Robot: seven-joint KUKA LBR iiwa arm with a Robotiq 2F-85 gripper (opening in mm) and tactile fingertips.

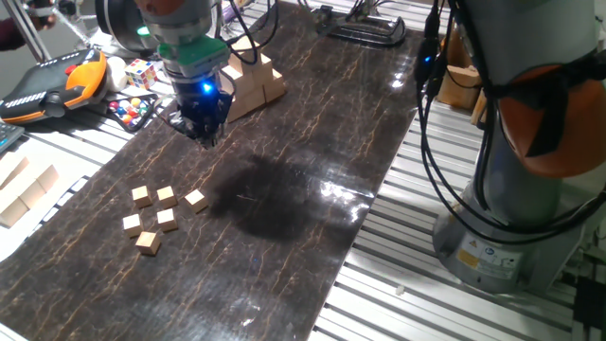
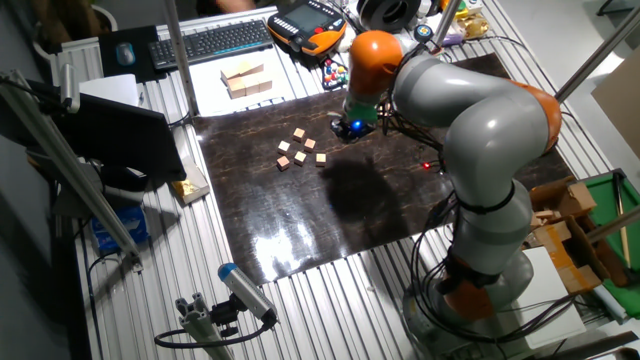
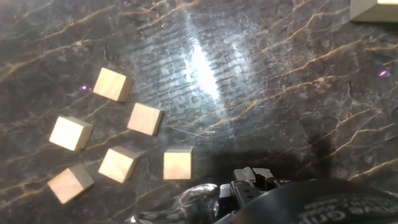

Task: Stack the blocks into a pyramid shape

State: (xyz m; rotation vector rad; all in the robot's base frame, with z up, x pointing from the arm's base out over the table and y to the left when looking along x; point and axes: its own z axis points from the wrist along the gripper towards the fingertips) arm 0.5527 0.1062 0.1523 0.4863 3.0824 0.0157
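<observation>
1. Blocks (image 1: 156,219): six small tan wooden cubes lie loose on the dark marbled tabletop (image 1: 284,237), close together but none stacked and, as far as the hand view shows, none touching.
2. In the hand view they form a scattered cluster at the left; the nearest cube (image 3: 178,164) sits just beside the claw's body at the bottom edge.
3. The claw (image 1: 203,128) hangs above the tabletop, off to one side of the cluster and clear of every cube. It carries nothing; its fingers are pressed together.
4. Step in hand, as I judge it: the very start. No base row is laid, so the pyramid is not begun and the arm is lining up for a first pick.
5. The next move calls for centring over one cube, squaring the fingers to its flat faces, and descending without nudging its neighbours, which lie near.
6. Off the dark surface sit a multicoloured puzzle cube (image 1: 142,72), larger wooden blocks (image 1: 254,83) and an orange-trimmed teach pendant (image 1: 52,83).
7. Writing: a label on the robot's base (image 1: 481,258) is too small to read; no brand is legible.
</observation>
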